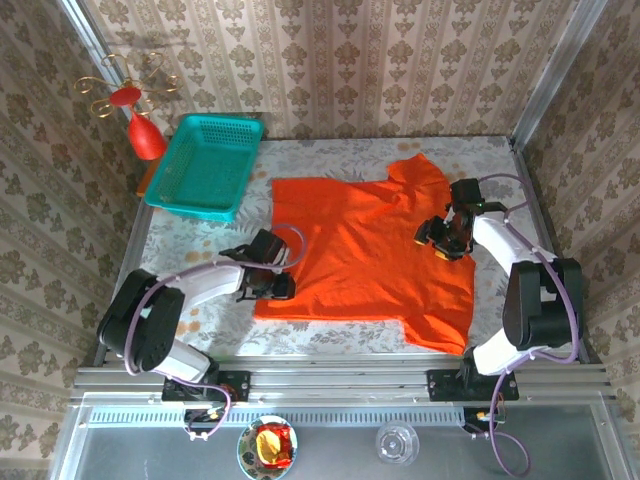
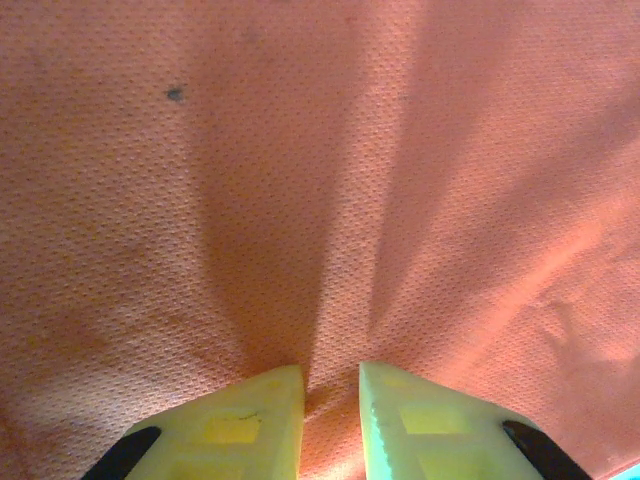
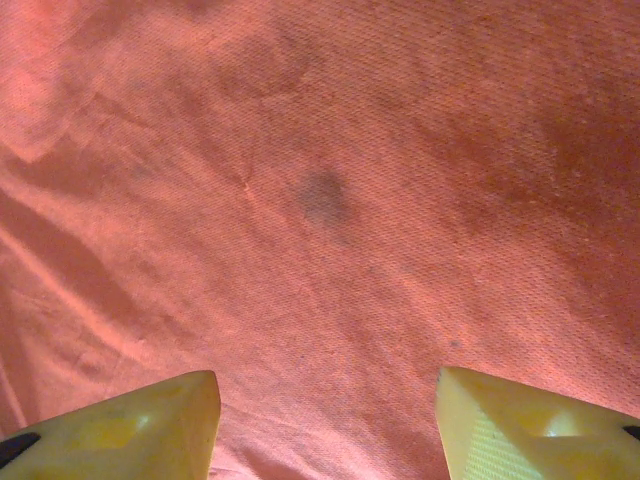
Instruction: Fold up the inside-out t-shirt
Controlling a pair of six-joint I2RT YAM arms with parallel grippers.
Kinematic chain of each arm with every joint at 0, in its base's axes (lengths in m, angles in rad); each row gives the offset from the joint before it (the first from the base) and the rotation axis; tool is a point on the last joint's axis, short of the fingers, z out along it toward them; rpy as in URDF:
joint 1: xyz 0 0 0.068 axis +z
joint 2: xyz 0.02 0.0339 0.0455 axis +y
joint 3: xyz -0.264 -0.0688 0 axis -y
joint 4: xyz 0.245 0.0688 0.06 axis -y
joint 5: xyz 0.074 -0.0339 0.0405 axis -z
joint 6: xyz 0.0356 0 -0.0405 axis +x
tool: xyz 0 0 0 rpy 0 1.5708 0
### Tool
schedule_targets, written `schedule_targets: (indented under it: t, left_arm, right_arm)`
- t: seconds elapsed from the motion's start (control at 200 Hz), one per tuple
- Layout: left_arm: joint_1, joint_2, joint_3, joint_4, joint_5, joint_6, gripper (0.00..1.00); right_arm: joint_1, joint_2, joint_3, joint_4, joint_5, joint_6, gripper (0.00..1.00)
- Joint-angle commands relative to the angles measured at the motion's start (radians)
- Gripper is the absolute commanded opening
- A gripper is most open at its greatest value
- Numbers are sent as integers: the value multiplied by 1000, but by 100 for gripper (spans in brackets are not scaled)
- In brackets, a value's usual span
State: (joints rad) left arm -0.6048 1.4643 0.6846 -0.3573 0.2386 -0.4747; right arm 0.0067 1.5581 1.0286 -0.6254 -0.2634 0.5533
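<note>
That soft bright orange-red fabric t-shirt (image 1: 360, 250) looks light and floppy, so grab hems; left gripper (image 2: 330, 385) is pinching cloth at its 8 o'clock, right gripper (image 3: 330, 400) gapes at 3 o'clock.

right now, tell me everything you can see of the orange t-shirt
The t-shirt is bright orange-red, soft fine-weave fabric, spread mostly flat on the table, one sleeve jutting toward the far side. Faint dark spots show up close. The left pincer pinches its left edge, creases converging at the tips; the right pincer stands open over its right side.
</note>
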Motion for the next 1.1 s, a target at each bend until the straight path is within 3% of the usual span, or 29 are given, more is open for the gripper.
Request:
schedule_targets:
  t: [0.0, 0.09, 0.3, 0.59, 0.88, 1.095]
  left_arm:
    - [-19, -43, -58, -22, -5, -73, 23]
    - [-27, -89, -55, -53, -14, -78, 24]
    - [-27, -174, 9, -123, -16, -70, 26]
    - [-24, -101, -37, -77, 8, -80, 10]
    - [-26, -28, -78, -48, 43, -94, 6]
    - [-26, -47, -139, -11, 73, -143, 5]
  right_arm:
    - [6, -3, -7, 71, -76, 11, 58]
    - [27, 44, 39, 141, -171, 22, 56]
    - [120, 279, 323, 162, -234, 35, 56]
    - [186, 659, 785, 141, -275, 98, 55]
    - [187, 944, 1141, 31, -246, 119, 55]
    - [156, 1025, 1193, -8, -105, 153, 55]
